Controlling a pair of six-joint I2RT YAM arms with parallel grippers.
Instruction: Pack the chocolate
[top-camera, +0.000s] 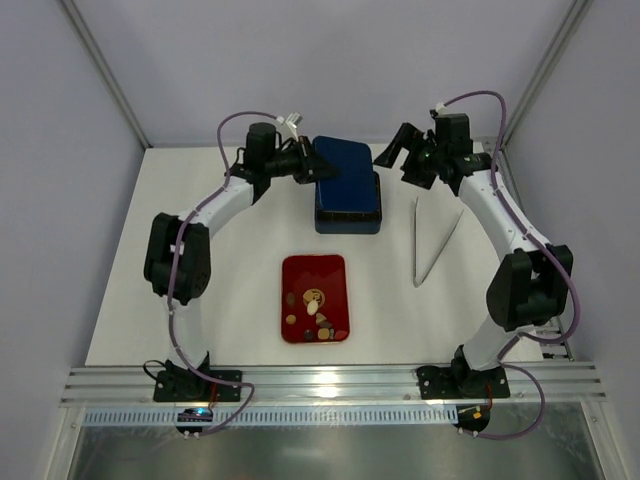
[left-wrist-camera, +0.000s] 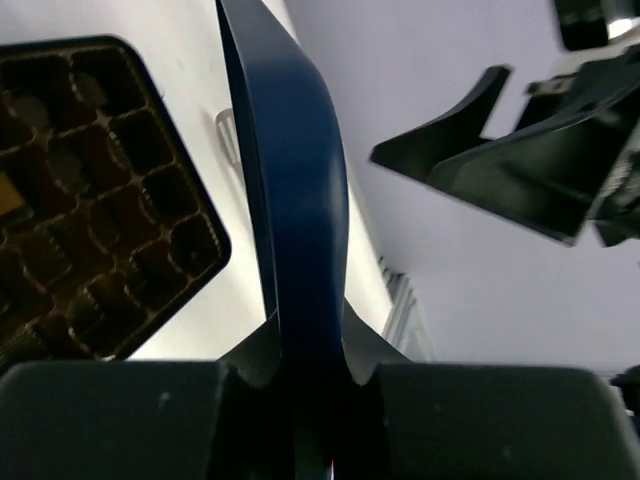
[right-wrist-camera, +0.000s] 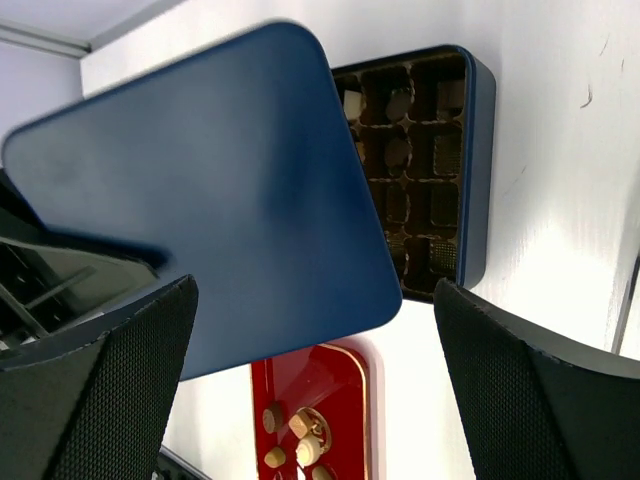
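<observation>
Lying near left claw (top-camera: 316, 171): chocolate (top-camera: 315, 306)

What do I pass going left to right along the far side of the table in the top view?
Left tool → dark blue lid it grips → right tool, open.
</observation>
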